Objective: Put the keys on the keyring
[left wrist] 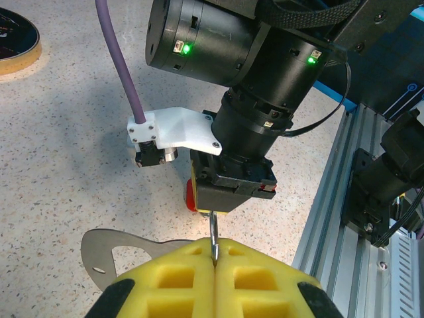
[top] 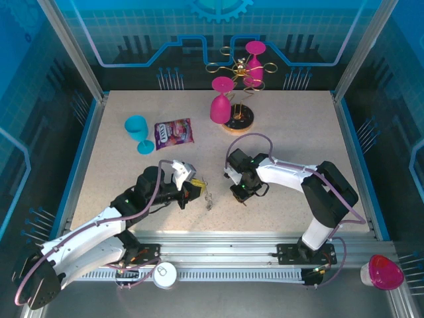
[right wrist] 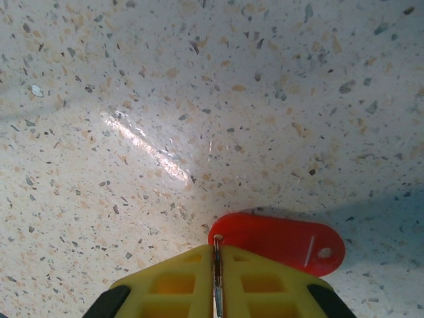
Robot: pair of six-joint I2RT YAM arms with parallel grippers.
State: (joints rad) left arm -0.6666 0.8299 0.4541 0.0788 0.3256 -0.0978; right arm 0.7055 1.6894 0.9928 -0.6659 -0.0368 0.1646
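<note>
Left gripper (top: 197,190) is well above the front-middle of the table (top: 291,112). Its yellow fingers (left wrist: 179,281) are pressed together, pinching a thin wire ring of the keyring (left wrist: 99,248).

Keyring in the left wrist view: flat grey metal plate, rounded outline, big cut-out in the middle, small hole near its edge. It sticks out to the left of the fingers, and the wire stands up between the tips. From the top camera it's a small grey glint (top: 209,199) hanging off the gripper tip, well above the table.

Right gripper (top: 240,194) sits right of the keyring, pointing down, with a gap between them in the top view. Its fingers (right wrist: 179,285) are slightly open around the key (right wrist: 278,242), with the thin silver blade edge-on between the pads. The bright red plastic head is oblong with rounded ends, has a small hole at the far end, and pokes out to the right, close over the speckled top. Can't tell if it touches.
</note>
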